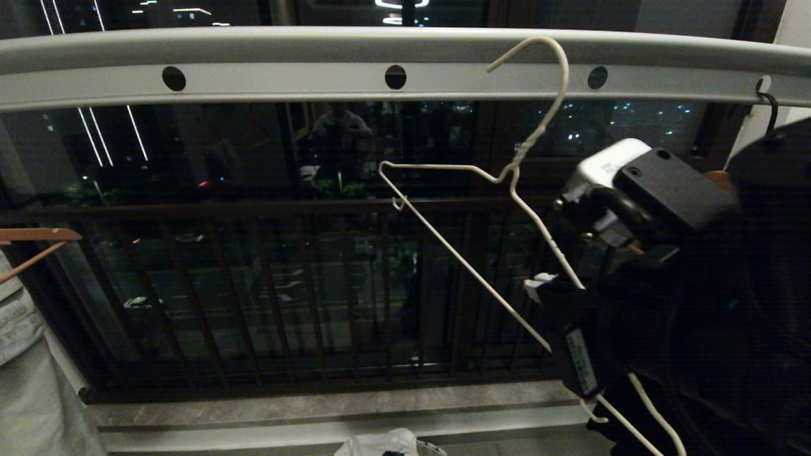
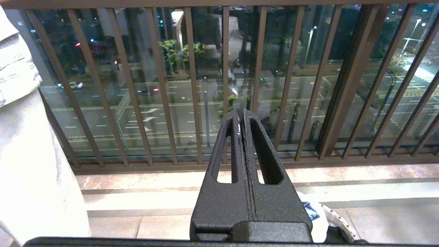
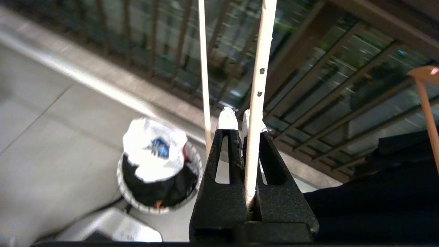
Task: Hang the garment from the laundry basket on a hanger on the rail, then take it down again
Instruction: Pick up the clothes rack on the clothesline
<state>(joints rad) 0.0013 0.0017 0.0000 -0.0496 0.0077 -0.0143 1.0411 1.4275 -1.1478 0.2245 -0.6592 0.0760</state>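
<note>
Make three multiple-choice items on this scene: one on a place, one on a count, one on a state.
1. Where is the T-shirt?
A. in the basket
B. on the rail
C. on the hanger

2. How many round holes show on the rail in the head view?
A. one
B. three
C. five

3. What is the right gripper doing?
A. open, empty
B. shut on the hanger
C. shut on the T-shirt

Answers: 1 A, white cloth tops the basket; 2 B, three dark holes; 3 B, the wire runs between its shut fingers.
</note>
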